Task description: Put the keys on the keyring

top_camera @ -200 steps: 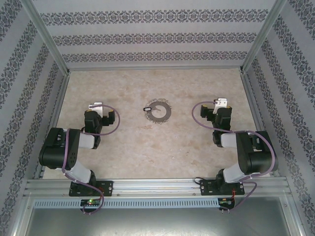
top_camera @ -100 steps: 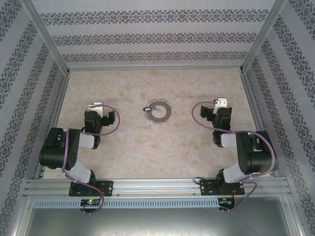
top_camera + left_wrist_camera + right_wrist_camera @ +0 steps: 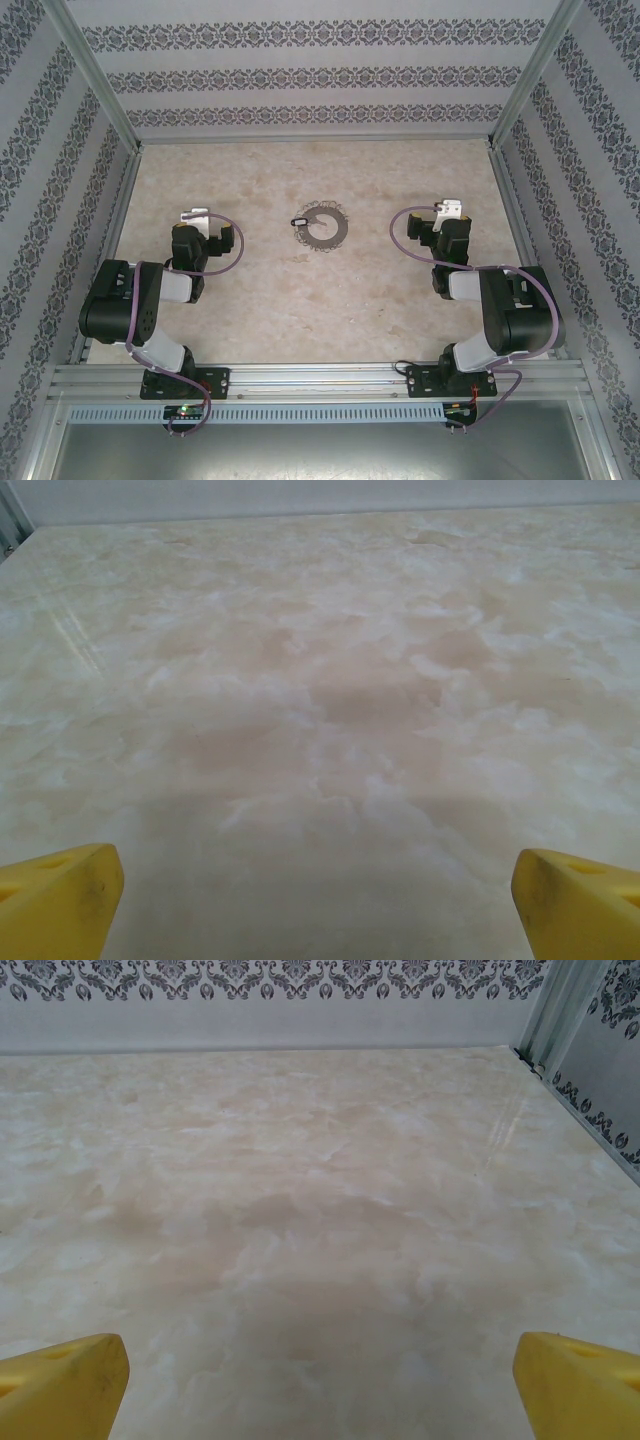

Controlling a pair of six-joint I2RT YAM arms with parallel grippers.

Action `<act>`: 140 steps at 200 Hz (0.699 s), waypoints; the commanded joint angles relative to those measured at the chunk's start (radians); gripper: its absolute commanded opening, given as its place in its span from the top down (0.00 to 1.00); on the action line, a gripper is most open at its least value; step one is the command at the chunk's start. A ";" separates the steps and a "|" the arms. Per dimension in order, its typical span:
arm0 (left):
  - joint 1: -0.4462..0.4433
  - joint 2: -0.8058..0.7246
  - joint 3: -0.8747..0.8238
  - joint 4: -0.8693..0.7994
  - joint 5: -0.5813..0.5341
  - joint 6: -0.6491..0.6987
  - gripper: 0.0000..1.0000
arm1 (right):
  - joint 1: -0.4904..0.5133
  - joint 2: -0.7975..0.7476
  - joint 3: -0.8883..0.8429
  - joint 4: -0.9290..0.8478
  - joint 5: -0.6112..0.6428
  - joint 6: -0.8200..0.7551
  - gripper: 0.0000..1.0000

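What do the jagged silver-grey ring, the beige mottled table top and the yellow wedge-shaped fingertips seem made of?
Jagged silver-grey ring: likely metal, by its grey colour; too small to judge finish. Beige mottled table top: marble-look, smooth, faint streak reflections; stone or printed laminate, unclear. Yellow wedge-shaped fingertips: probably matte plastic, even colour, no glare.

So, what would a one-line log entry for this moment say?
left gripper: open, empty | right gripper: open, empty | silver-grey ring with a curly edge: flat on beige marbled table, untouched
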 commanded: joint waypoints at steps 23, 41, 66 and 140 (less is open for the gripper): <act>0.008 -0.002 0.016 0.018 0.010 0.008 0.00 | -0.002 -0.003 -0.010 0.031 -0.001 0.007 0.02; 0.008 -0.002 0.016 0.018 0.009 0.007 0.00 | -0.003 -0.003 -0.010 0.031 -0.002 0.007 0.02; 0.008 -0.002 0.016 0.019 0.008 0.009 0.00 | -0.002 -0.007 -0.013 0.034 -0.001 0.006 0.02; 0.004 -0.053 0.010 -0.014 0.018 0.018 0.00 | 0.015 -0.185 0.036 -0.249 -0.013 -0.030 0.02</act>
